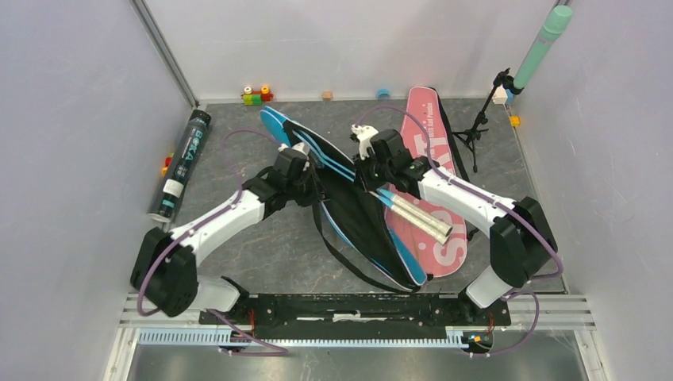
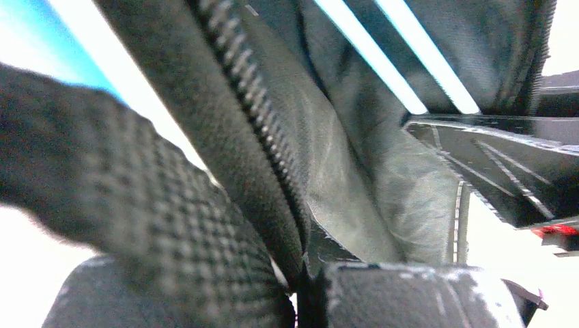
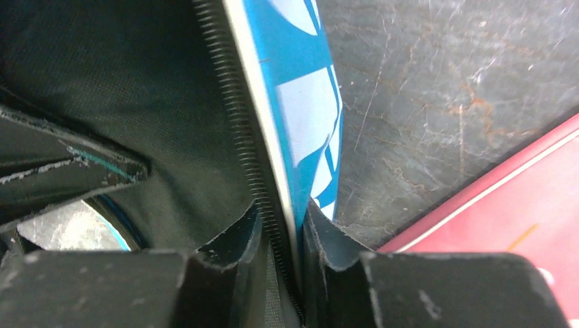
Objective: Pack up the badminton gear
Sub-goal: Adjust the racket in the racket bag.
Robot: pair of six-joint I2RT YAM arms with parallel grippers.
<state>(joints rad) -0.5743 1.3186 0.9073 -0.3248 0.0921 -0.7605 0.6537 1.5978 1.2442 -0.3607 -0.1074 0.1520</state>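
Note:
The blue racket bag (image 1: 349, 202) lies open at mid-table, its dark lining showing. My left gripper (image 1: 308, 168) is shut on its left zipper edge, which fills the left wrist view (image 2: 259, 137) between the gripper (image 2: 307, 273). My right gripper (image 1: 370, 173) is shut on the opposite zipper edge (image 3: 273, 171), seen in its own view (image 3: 290, 266). Two white racket handles (image 1: 421, 218) stick out of the bag's right side over the pink bag (image 1: 432, 159); the racket heads are hidden. The dark tube (image 1: 182, 163) lies at the left wall. No shuttlecocks show.
A black tripod stand (image 1: 476, 131) with a green cylinder (image 1: 544, 44) stands at the back right. Small toy blocks (image 1: 255, 95) lie along the back wall and by the side walls. The bag's black strap (image 1: 349, 262) loops toward the near edge. Walls enclose three sides.

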